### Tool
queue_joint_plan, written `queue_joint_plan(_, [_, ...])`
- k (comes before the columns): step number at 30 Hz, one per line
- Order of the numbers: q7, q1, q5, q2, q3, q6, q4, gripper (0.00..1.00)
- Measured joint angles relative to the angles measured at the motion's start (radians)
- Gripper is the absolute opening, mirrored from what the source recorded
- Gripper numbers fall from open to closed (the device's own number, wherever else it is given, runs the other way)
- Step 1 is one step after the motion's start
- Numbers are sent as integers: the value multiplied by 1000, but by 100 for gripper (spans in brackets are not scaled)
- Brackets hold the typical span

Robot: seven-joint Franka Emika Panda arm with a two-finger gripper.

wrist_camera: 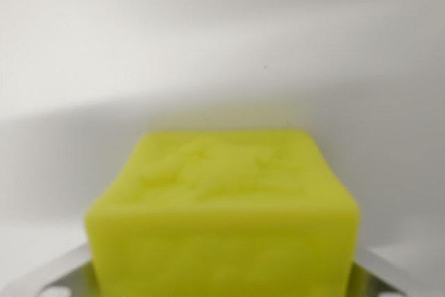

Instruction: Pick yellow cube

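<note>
Clearly, at the wrist view's lower left a metal finger point(59, 276) of the gripper point(222, 284) slants in from the corner and meets the left flank of the yellow cube point(222, 213); whether it presses or merely touches is too blurred to tell. The cube fills the lower middle of the picture, sitting squarely between the two fingers, its embossed top face turned up toward the camera and its front face cut off by the bottom edge. It looks about as wide as it is deep, so no long axis shows. At the lower right the second finger flanks the cube's other side the same way. The fingers appear narrowed onto the cube, apparently holding it. Behind lies only a plain white surface point(222, 46), with nothing standing in the way
</note>
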Motion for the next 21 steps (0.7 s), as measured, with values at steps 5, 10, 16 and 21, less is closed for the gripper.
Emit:
queue_joint_plan(5, [0, 0, 0, -21, 0, -15, -6, 0])
queue_joint_plan(10, [0, 0, 0, -46, 0, -33, -13, 0])
queue_joint_plan(16, [0, 0, 0, -77, 0, -56, -20, 0])
queue_joint_plan(21, [0, 0, 0, -102, 0, -76, -26, 0])
